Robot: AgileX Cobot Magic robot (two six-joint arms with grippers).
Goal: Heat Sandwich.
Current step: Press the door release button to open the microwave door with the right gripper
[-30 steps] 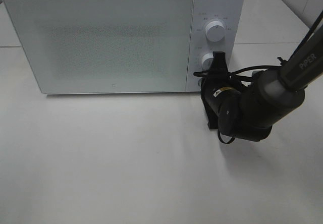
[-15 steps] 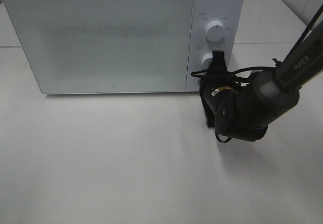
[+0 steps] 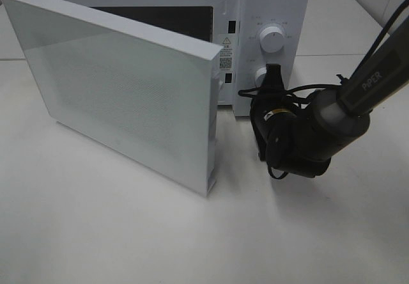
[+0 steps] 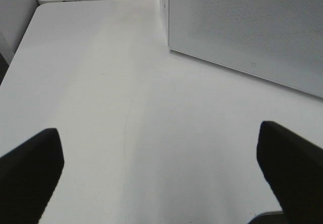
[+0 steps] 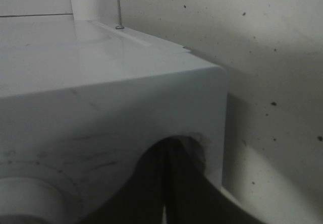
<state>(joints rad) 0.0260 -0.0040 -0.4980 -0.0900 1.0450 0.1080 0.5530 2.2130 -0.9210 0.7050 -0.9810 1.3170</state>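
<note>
The white microwave (image 3: 275,2) stands at the back of the table with its door (image 3: 115,86) swung open towards the front left. Its dark inside (image 3: 166,18) shows only as a strip, and no sandwich is in view. My right gripper (image 3: 275,74) is shut, its tip against the control panel beside the lower knob (image 3: 261,76). The right wrist view shows its closed fingers (image 5: 151,193) pressed against the panel (image 5: 101,98). My left gripper (image 4: 161,183) is open and empty above the table, facing the door (image 4: 252,27). It is out of the exterior view.
The upper knob (image 3: 273,38) sits above the lower one. The open door juts out over the white table (image 3: 128,233), its corner near the right arm (image 3: 319,130). A tiled wall (image 5: 262,42) stands behind the microwave.
The microwave door was shut in both earlier frames and has now sprung open towards the front left. The right arm has shifted slightly left at the control panel.
</note>
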